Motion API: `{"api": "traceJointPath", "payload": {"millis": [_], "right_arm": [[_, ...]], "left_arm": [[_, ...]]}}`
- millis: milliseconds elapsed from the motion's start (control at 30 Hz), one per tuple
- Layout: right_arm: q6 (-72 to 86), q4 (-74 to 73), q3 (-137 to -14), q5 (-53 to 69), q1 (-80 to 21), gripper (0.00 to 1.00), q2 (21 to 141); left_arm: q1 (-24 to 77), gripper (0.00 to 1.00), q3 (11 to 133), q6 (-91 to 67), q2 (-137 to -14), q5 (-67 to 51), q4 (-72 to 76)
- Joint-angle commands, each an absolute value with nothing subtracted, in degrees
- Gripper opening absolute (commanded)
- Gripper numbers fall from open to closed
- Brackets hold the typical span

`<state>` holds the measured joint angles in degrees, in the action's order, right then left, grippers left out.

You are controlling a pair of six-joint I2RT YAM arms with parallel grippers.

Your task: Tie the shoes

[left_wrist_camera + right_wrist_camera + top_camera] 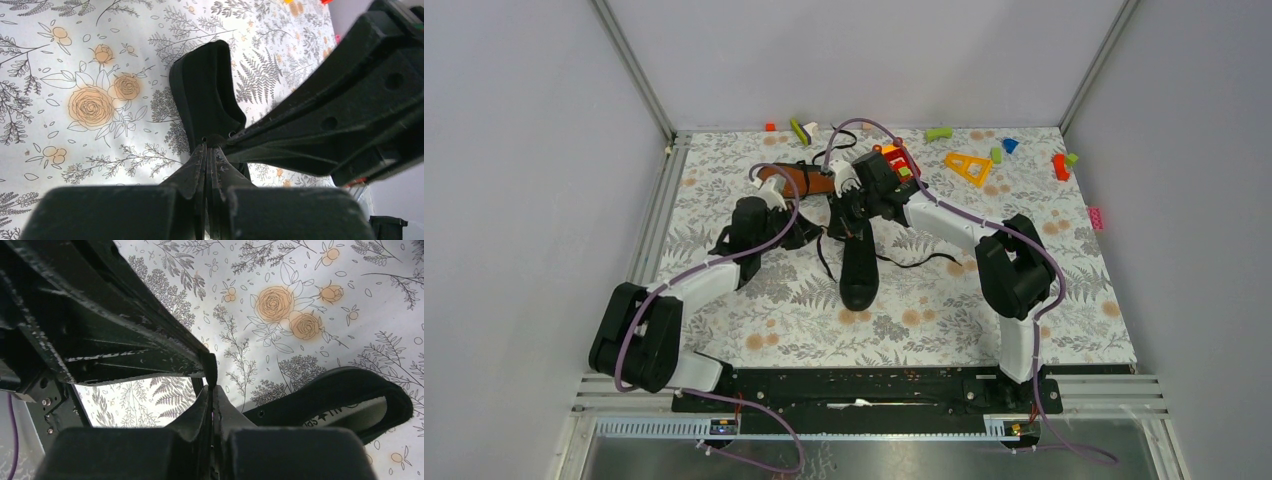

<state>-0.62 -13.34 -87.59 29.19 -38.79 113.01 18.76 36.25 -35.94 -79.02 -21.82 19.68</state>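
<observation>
Left end effector, right end effector, both pinched closed, grip contents indiscernible, shoe partly blocked

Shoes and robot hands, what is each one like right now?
Near shoe: standing upright on its sole, untied.
Far shoe: tipped on its side, orange-brown sole showing.
Laces: loose, trailing on the table.
Left gripper: shut above the near shoe; no lace can be made out in it.
Right gripper: shut, its tip close to the left one's.
Toy blocks: scattered along the far edge.
</observation>
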Motion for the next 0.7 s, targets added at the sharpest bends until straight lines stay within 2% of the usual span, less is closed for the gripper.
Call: {"api": "traceJointPath", "payload": {"millis": [0,333,467,533,633,667], "right_arm": [[-0.36,-11.69,-88.02,27.16,-39.23,0.00,110.77],[3.60,-20.49,-89.55,14.53,-38.54,0.00,108.47],[5.82,-21.84,-89.68,13.43,-37.35,0.00,108.01],[6.50,-23.28,-90.38,13.69,-37.08,0.00,108.08],[8.06,-26.20,-92.30,14.65,-36.63,0.00,108.43],[8.70,-27.24,-93.08,15.00,-36.53,0.00,108.79]], "left_arm": [[18.81,0.00,42.31,-35.16,-82.76,-19.72,12.42],[21.83,0.00,45.31,-37.44,-91.78,-22.30,15.48],[24.13,0.01,46.22,-37.08,-93.21,-20.70,17.34],[24.65,0.11,45.24,-36.96,-92.05,-18.08,18.14],[24.70,0.35,41.11,-36.41,-88.67,-14.10,21.07],[24.70,0.41,39.98,-35.94,-87.35,-13.10,21.64]]}}
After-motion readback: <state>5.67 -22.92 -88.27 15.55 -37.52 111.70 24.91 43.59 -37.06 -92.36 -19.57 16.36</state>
